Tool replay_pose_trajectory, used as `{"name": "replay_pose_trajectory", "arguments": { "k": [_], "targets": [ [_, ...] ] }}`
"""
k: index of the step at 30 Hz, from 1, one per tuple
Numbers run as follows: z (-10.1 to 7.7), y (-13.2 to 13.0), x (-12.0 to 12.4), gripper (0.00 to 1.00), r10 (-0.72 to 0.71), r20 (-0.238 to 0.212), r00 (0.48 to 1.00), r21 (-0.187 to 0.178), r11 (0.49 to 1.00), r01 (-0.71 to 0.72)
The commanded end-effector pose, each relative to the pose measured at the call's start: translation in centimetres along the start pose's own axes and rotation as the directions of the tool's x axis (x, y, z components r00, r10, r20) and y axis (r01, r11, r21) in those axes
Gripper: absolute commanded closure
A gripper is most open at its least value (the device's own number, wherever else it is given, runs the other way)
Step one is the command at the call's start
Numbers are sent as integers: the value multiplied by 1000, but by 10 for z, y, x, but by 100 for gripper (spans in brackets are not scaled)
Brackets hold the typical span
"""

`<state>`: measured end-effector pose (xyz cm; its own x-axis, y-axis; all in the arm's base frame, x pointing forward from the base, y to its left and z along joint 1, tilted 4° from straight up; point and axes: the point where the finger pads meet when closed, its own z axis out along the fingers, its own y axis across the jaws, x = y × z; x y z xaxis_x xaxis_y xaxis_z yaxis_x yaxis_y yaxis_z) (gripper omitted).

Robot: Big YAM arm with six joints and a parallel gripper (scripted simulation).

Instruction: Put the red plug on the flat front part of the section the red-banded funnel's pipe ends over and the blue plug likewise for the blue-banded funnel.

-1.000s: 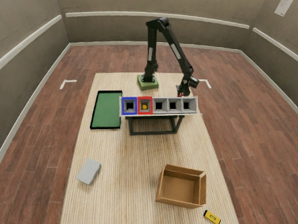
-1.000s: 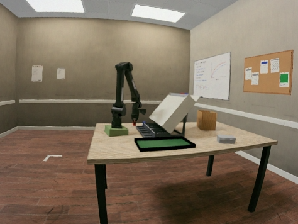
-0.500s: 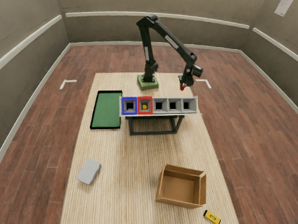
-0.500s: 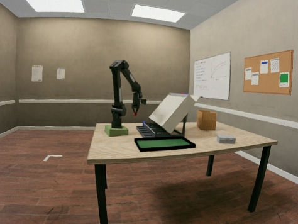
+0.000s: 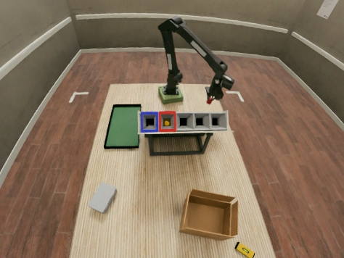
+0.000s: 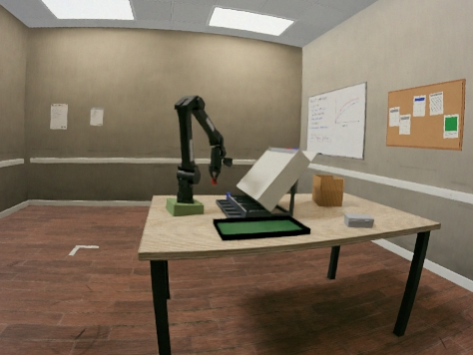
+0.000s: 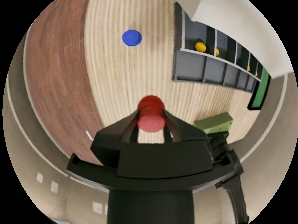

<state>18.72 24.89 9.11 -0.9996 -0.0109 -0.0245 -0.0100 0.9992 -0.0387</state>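
My gripper [image 5: 210,100] is shut on the red plug [image 7: 152,112] and holds it in the air behind the right end of the funnel row; the plug also shows in the exterior view [image 6: 214,181]. The blue plug [image 7: 131,36] lies flat on the table below. The red-banded funnel [image 5: 167,121] holds a yellow marble [image 5: 166,123]. The blue-banded funnel [image 5: 149,121] is to its left. In the wrist view the sectioned tray [image 7: 213,63] shows four yellow marbles [image 7: 200,46] in its sections. The white cover [image 6: 273,177] hides the pipes.
A green marble tray [image 5: 123,126] lies left of the funnels. A cardboard box [image 5: 210,214] stands at the front right, a grey block [image 5: 102,197] at the front left, a yellow level [image 5: 244,249] near the front edge. The arm's green base [image 5: 170,95] is behind.
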Motion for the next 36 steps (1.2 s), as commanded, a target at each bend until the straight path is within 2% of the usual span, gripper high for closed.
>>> {"name": "replay_pose_trajectory", "arguments": {
  "k": [1,14,31,36],
  "targets": [
    [-16,16,-7,100,3,23,1000,-30,1000,-2],
    [-17,15,-7,100,6,51,999,-68,998,-2],
    [-16,15,-8,100,3,24,1000,-31,1000,-2],
    [-16,15,-8,100,3,24,1000,-31,1000,-2]
  ]
}}
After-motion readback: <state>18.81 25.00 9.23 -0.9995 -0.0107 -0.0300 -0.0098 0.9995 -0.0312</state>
